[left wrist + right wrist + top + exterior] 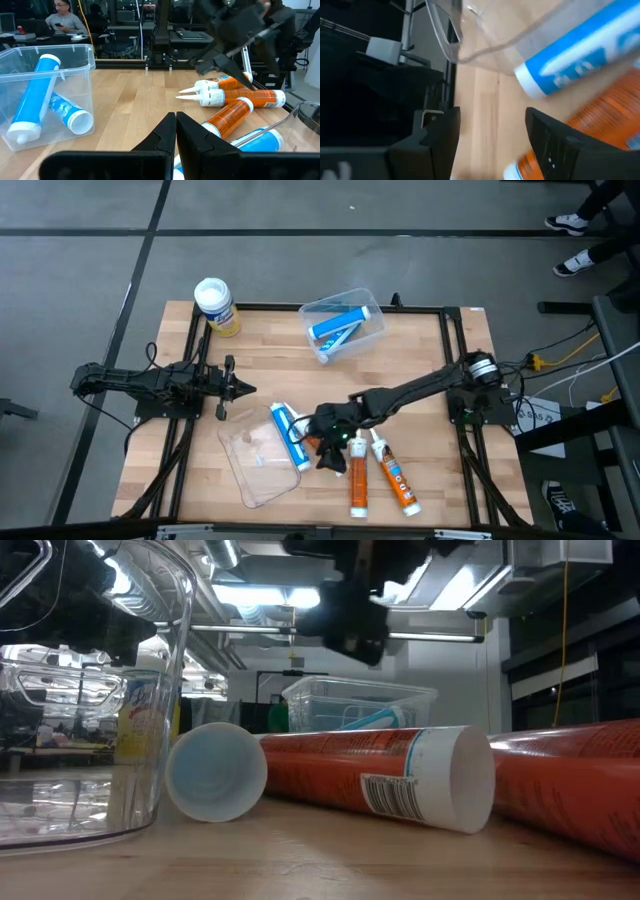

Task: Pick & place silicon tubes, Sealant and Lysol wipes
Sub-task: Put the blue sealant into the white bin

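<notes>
The Lysol wipes [215, 306], a yellow canister with a white lid, stand at the table's far left corner. A blue tube [288, 435] lies along the right rim of a clear bin [255, 465] near the front. Three orange tubes [358, 478] lie on the wood just right of it. My right gripper [322, 438] hovers open over the gap between the blue tube [575, 55] and an orange tube [605, 115], touching nothing. My left gripper [235, 388] is shut and empty at the table's left side.
A second clear bin [345, 325] at the far middle holds two blue tubes [35, 95]. A black frame [450, 360] runs round the tabletop. A person sits in the room beyond the table [62, 17]. Bare wood [280, 375] lies between the two bins.
</notes>
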